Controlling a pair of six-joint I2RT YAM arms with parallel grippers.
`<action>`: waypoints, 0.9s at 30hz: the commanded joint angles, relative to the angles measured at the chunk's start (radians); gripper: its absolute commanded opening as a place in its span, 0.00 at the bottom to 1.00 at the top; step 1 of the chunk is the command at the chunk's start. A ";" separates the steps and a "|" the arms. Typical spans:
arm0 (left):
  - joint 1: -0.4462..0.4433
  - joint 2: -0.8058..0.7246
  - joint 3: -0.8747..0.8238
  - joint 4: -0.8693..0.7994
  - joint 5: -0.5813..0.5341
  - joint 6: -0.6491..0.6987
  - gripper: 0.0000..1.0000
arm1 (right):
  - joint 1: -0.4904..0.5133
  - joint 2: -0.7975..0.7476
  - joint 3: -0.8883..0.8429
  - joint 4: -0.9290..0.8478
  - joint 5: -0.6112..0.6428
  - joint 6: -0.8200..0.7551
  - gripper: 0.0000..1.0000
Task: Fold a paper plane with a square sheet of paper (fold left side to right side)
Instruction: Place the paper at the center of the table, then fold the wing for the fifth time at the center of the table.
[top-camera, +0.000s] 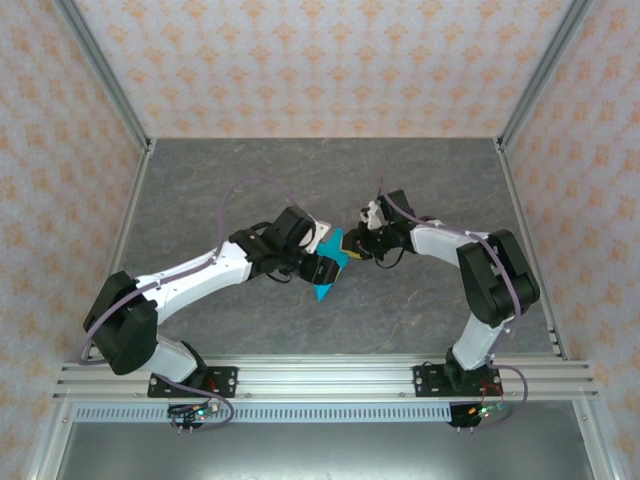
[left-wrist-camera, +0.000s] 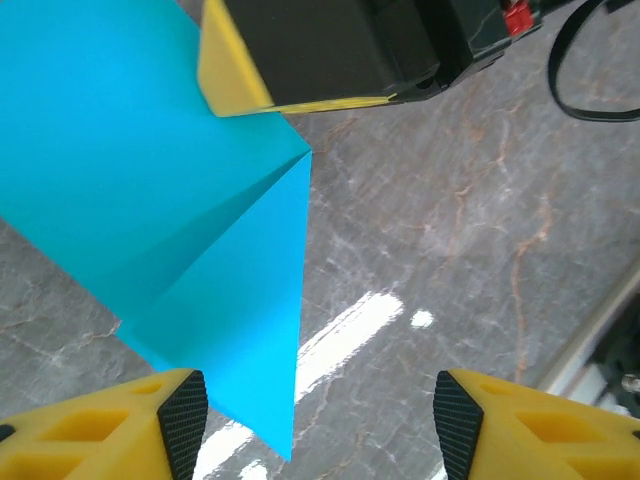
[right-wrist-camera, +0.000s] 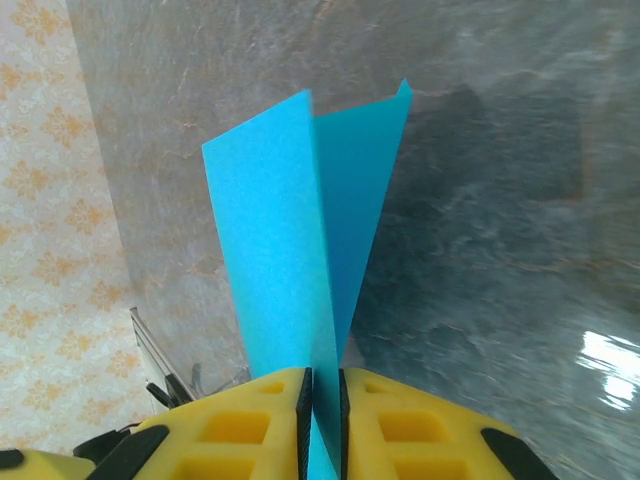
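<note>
Two layers of thin cyan paper, that's all the right fingers (right-wrist-camera: 262, 425) have to bite on, and they're pinched tight on the sheet of paper (right-wrist-camera: 290, 230), holding it clear of the grey surface (right-wrist-camera: 500, 200) by the look of it; left fingers (left-wrist-camera: 185, 425) stand wide, nothing between them, the sheet's lower tip just beside one pad; featherweight stuff, floppy away from the crease, quick to crumple or slip; best grip, I'd say, sits close to the crease where the layers stiffen it, not the loose corner.
</note>
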 joint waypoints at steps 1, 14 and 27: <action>-0.029 0.038 0.007 -0.041 -0.112 0.012 0.65 | 0.039 0.032 0.049 -0.036 0.072 0.065 0.18; -0.150 0.147 0.006 -0.056 -0.436 0.030 0.67 | 0.068 0.069 0.085 -0.073 0.107 0.144 0.18; -0.224 0.266 0.036 -0.069 -0.617 0.009 0.53 | 0.095 0.099 0.116 -0.121 0.112 0.128 0.19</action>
